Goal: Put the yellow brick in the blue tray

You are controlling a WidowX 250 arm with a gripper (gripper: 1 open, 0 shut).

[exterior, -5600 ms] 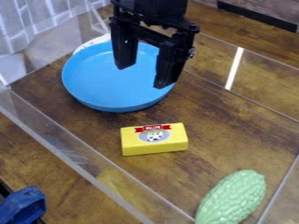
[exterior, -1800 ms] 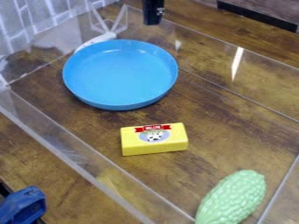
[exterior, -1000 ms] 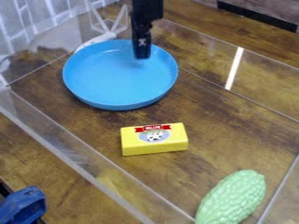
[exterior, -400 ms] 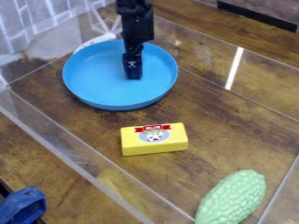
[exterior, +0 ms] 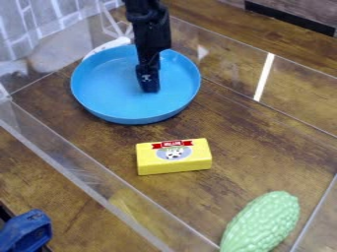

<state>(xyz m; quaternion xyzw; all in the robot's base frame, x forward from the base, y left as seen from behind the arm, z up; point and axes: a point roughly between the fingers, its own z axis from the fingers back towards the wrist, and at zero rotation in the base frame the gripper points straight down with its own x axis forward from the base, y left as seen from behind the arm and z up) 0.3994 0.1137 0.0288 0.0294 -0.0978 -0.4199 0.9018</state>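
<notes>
Swung in over the tray point(exterior: 95, 101), the end effector point(exterior: 148, 83), released, should clear its rim toward five o'clock — then straddle the brick point(exterior: 174, 165) squarely.

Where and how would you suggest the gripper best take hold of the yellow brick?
I would come straight down over the middle of the yellow brick and close on its two long sides. It lies flat on the table, clearly longer than wide, so those sides are the narrower span, and nothing stands against them.
</notes>
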